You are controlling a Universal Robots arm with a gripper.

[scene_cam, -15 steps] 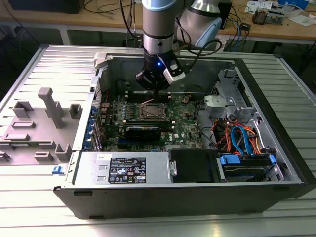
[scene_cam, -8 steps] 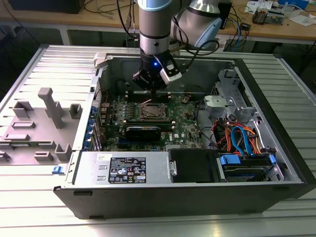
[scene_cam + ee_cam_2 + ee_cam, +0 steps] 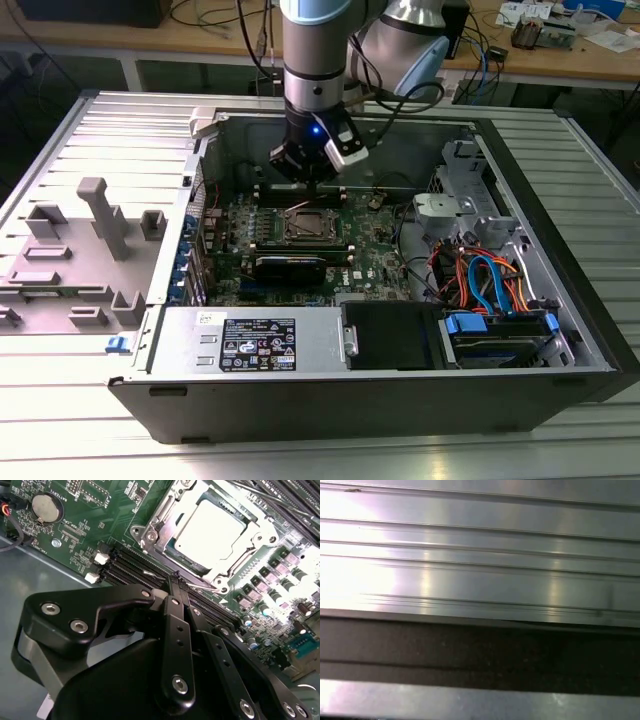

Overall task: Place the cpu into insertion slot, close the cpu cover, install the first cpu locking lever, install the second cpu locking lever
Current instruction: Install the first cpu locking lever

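The computer case (image 3: 560, 300) lies open on the ribbed metal tabletop (image 3: 60, 150), and the arm reaches down into it over the green circuit board (image 3: 375, 255). In the exterior view the pincer (image 3: 308, 178) hangs just behind the socket, near the case's far wall.

In the second wrist view the pincer (image 3: 176, 580) has its 2 black fingers (image 3: 172, 602) pressed together with no gap showing at the tips. I cannot tell whether anything is caught between them. The tips sit over the long black memory slots (image 3: 125, 562), just beside the near edge of the insertion slot (image 3: 145, 534).

The cpu (image 3: 210, 530) lies flat inside the insertion slot, its pale metal top facing up. The cpu cover (image 3: 167, 507) is down over it, framing the chip through its square window. A thin metal rod (image 3: 202, 584) runs along the socket's edge close to the fingertips; whether they touch it is unclear.

A round coin battery (image 3: 45, 507) sits well apart on the board. In the exterior view a grey plastic fixture (image 3: 100, 215) stands on the tabletop at the exterior view's left, and orange and blue cables (image 3: 480, 280) lie in the case toward its right.

The first wrist view shows a ribbed metal surface (image 3: 480, 555) above a dark band
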